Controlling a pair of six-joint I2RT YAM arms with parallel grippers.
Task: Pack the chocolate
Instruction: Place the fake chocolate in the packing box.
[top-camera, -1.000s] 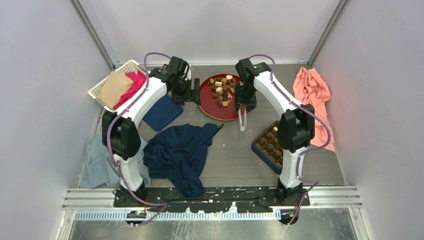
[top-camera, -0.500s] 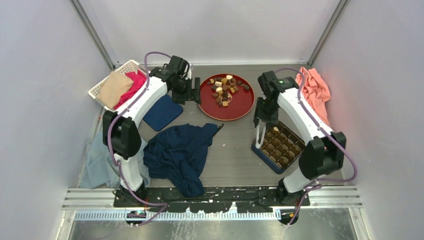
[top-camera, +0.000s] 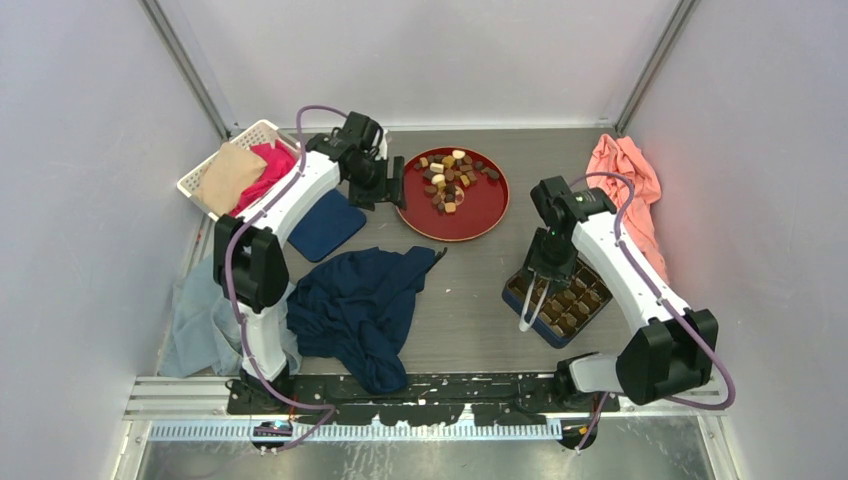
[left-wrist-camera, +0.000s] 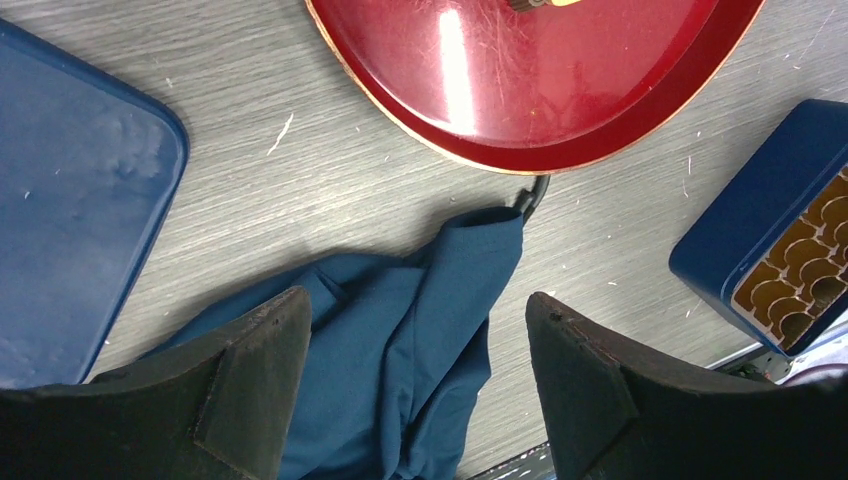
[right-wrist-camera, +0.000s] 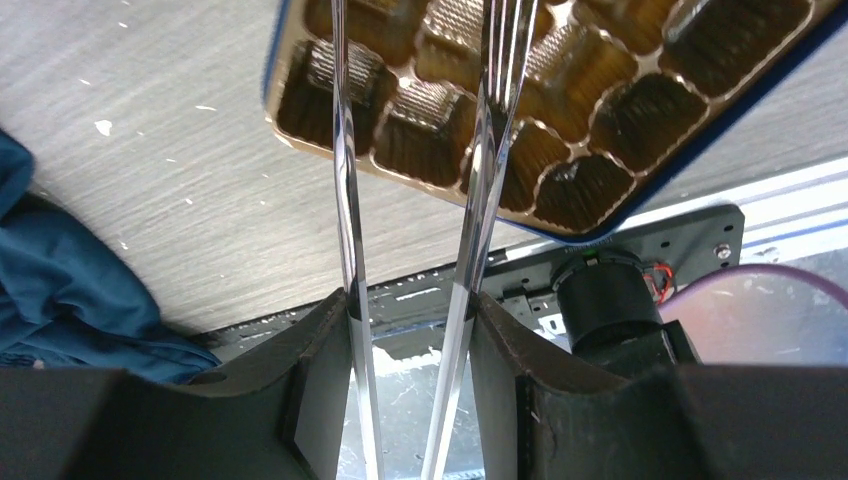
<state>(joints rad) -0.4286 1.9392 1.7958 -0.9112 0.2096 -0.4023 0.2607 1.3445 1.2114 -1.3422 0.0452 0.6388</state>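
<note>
Over the navy box (top-camera: 556, 340), your right gripper (right-wrist-camera: 410, 310) clamps clear tongs (right-wrist-camera: 347, 200), tips hidden. Your left gripper (left-wrist-camera: 415, 350) hangs open by the red tray (top-camera: 480, 222) holding loose chocolate (top-camera: 447, 182). Likely placing: aim for an empty cell.

The chocolate (top-camera: 448, 182) lies on the tray (top-camera: 478, 224), behind the box (left-wrist-camera: 748, 222).

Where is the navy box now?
In the top view, the navy box lies at the table's right, under the clear tongs held by the right gripper, nearer than the red tray.
</note>
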